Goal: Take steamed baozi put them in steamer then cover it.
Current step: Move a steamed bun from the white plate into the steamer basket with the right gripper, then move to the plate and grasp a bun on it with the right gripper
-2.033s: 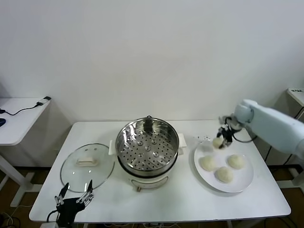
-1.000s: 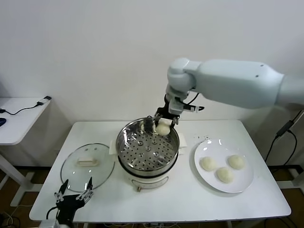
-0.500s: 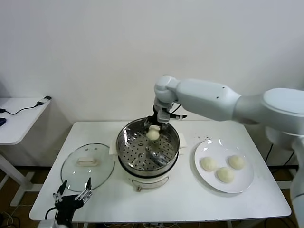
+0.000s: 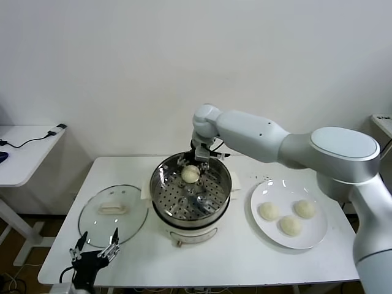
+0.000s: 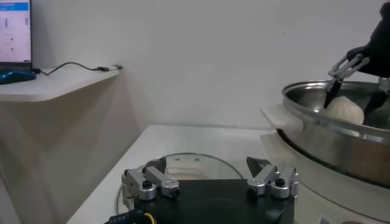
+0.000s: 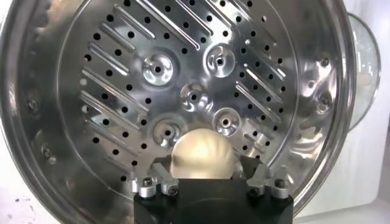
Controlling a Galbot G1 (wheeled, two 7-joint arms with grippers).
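Loose between the two fingers of the right pincer (image 4: 191,165), one steamed baozi (image 4: 190,174) rests inside the steamer (image 4: 190,187), below the rim and toward the far wall. Opened on both sides of the bun, fingertips (image 6: 159,182) no longer pressed against the dough. Directly under the pincer: perforated steel floor (image 6: 183,91), bare all the way to the near wall, so open room on that side and to either flank within the basket. Far rim just beside the pincer.

Off to the pincer's right, well apart from the steamer's edge: white plate (image 4: 309,236) carrying three more buns (image 4: 268,211), (image 4: 304,208), (image 4: 290,225) clustered close together, bare plate rim around them.

Off to the pincer's left, flat on the desk (image 4: 245,257): glass cover (image 4: 113,215), handle up, its rim just beside the white pot base.

Parked low at the desk's near-left corner, just this side of the cover's edge: left pincer (image 4: 96,253), fingers spread wide, holding nothing.
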